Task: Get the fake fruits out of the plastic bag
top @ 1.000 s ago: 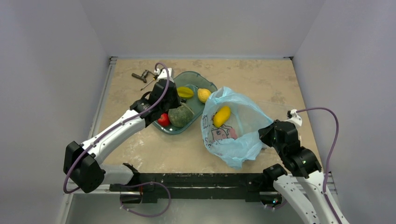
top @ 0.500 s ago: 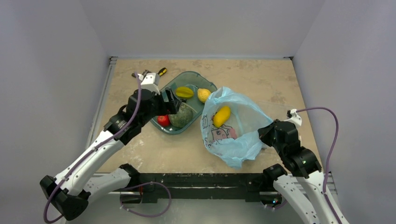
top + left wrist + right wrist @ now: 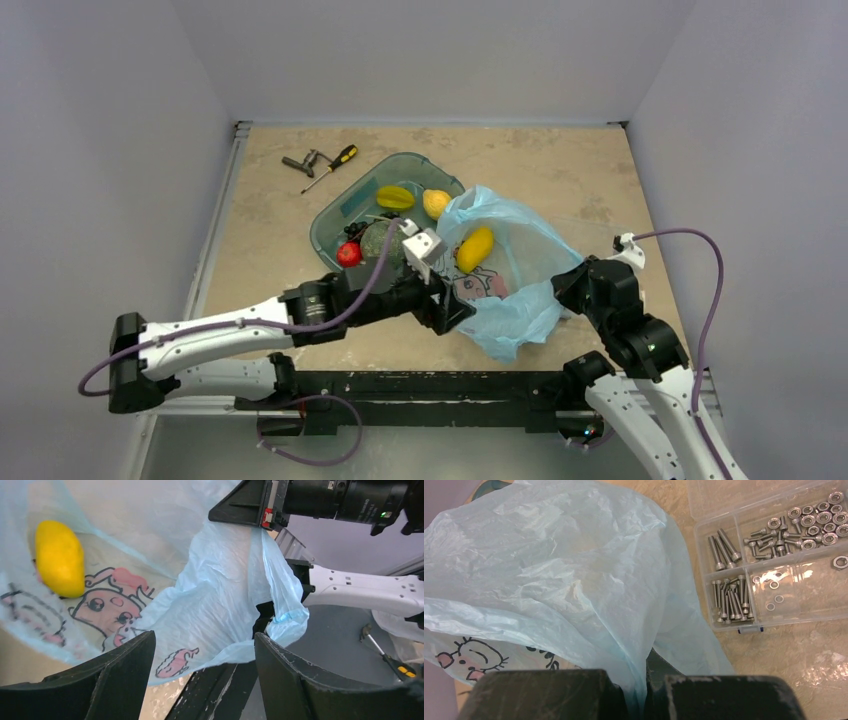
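**A:** Where is the bag (image 3: 505, 285)?

**B:** It lies on the desk (image 3: 560, 170), just to the right of the tray (image 3: 335, 210), and its mouth is open upward. The cartoon print is on the near side.

**A:** And the fruits?

**B:** The mango (image 3: 474, 248) is inside the bag, in its far-left part. From the left wrist it shows through the open mouth, above the print. The green fruit (image 3: 377, 240) is out of the bag. It sits in the tray beside the red fruit (image 3: 349, 254), partly hidden behind the left wrist. The star fruit (image 3: 396, 196) and the pear (image 3: 435, 203) lie in the far part of the tray.

**A:** What about the grippers?

**B:** The right gripper (image 3: 645, 682) is closed tight on the bag's right edge, with the plastic pinched between its fingers. A clear box of screws (image 3: 774, 555) is on the desk just beyond it.

**A:** And the left?

**B:** The left gripper (image 3: 205, 639) has its fingers wide apart and holds nothing. It is raised at the bag's near-left side and points at the print. Whether it touches the plastic, I cannot tell.
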`<state>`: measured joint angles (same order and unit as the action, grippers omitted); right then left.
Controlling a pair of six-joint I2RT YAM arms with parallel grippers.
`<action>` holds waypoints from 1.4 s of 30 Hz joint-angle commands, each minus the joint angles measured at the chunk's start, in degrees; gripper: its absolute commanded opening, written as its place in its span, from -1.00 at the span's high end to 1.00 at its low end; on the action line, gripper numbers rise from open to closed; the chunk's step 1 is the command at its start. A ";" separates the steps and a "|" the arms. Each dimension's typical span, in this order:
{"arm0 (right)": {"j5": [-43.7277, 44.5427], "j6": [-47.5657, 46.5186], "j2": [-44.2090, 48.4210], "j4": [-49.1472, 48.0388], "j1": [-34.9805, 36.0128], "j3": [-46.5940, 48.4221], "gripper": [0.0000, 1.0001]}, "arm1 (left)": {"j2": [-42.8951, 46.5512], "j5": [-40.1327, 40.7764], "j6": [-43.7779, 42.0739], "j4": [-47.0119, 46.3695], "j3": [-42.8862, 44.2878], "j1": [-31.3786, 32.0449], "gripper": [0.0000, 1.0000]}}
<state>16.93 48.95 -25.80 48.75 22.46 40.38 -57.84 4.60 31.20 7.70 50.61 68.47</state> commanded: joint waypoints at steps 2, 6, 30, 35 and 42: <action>0.20 -1.30 0.43 0.08 0.12 1.82 1.00 | -13.70 7.63 -6.17 -7.89 8.31 4.63 -0.43; 0.64 -1.35 0.79 1.29 0.13 1.97 1.00 | -24.24 9.70 -4.57 -1.80 16.46 4.40 -0.28; -1.19 -2.79 1.07 1.54 0.13 2.72 1.00 | -45.93 -7.63 8.57 -3.32 24.04 -4.13 0.30; -1.19 -2.72 1.02 1.17 0.13 2.54 1.00 | -40.01 -12.12 2.42 -6.27 20.76 -4.28 0.09; -1.53 -3.12 0.94 1.35 0.09 2.68 1.00 | -35.15 -12.78 2.28 -2.82 19.09 -8.00 -0.07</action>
<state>15.42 46.83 -25.32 51.22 22.48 41.25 -96.71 -6.72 34.68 5.30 69.73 63.51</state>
